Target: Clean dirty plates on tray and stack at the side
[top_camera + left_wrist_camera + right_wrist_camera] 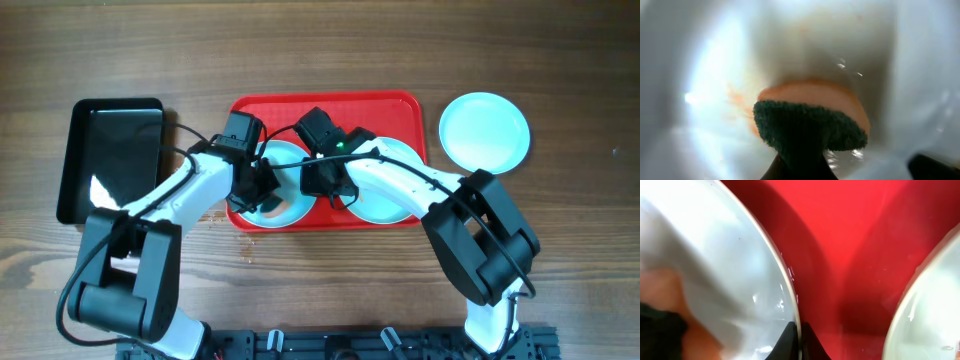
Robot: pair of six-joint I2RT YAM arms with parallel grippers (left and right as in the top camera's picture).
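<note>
Far out to the left hand's left, a shallow black rectangular plastic tray [110, 150] lay on the wooden bench [560, 250], off the job. The left hand [257, 192] was closed on an orange sponge with a dark green scouring face [810, 125], pressed flat onto the first round pale aqua-white plate [290, 210], which sat directly under it on the large flat red plastic tray [330, 108]. A faint orange-brown smear [735, 97] lay just beside the sponge, towards that hand's left, so the next wipe probably had to travel that way.

On the plate's opposite edge, the right hand [799, 341] was nipped narrow on the rim, apparently steadying it. The left hand was plainly the nearer one for scrubbing. A second matching plate [385, 208] lay to the right hand's right, apart from the first with bare tray between. The third plate [484, 132] rested on the bench just beyond the tray's right end, looking clean.

Count: three plates, two on the tray and one off; one sponge; two trays.
</note>
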